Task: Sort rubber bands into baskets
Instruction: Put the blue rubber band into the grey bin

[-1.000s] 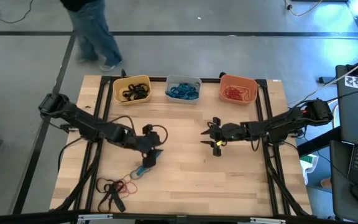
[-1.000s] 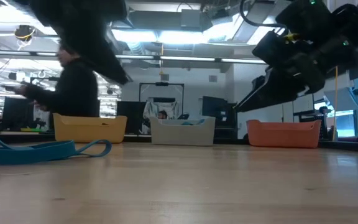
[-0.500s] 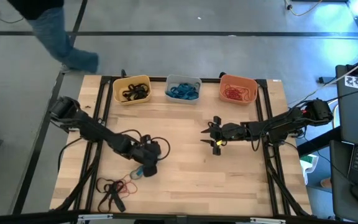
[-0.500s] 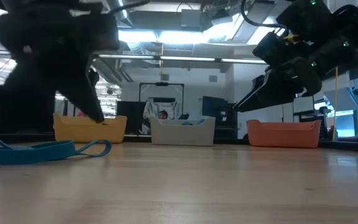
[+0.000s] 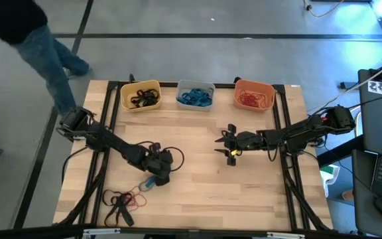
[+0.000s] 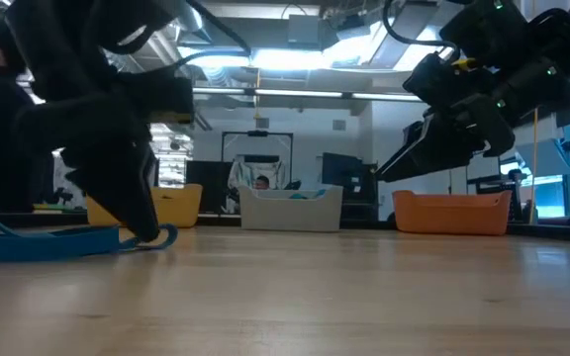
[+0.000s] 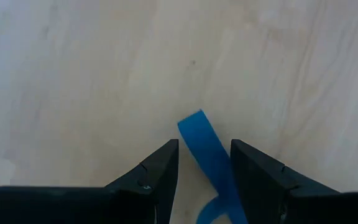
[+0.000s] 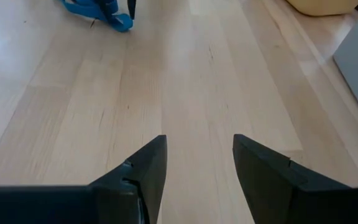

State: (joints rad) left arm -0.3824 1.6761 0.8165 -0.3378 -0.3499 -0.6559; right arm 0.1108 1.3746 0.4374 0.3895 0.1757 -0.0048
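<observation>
— What has moved since a second ago?

— The left arm has swung in and lowered; its tool (image 5: 156, 176) is now down at the blue rubber band (image 5: 147, 183) on the tabletop (image 5: 204, 192), where before it stood a little above and beside it. The person (image 5: 25, 46) beyond the far left corner has also shifted further left. The right arm has not changed.

— Start with the big things, then.

— The tabletop is pale wood. Along its far edge stand three baskets in a row: the yellow basket (image 5: 140, 95) with black bands, the pale grey basket (image 5: 195, 94) with blue ones, the orange basket (image 5: 254, 95) with red-orange ones.

— And the left tool?

— Its two fingers (image 7: 160, 168) are parted, one on each side of the blue rubber band, which lies flat on the wood between them; they have not closed on it.

— The right tool?

— The right tool (image 5: 229, 146) hangs over the middle of the tabletop, fingers spread, holding nothing.

— Anything else loose?

— A small tangle of black and red-orange bands (image 5: 119, 200) lies near the front left corner, apart from the blue one.
</observation>
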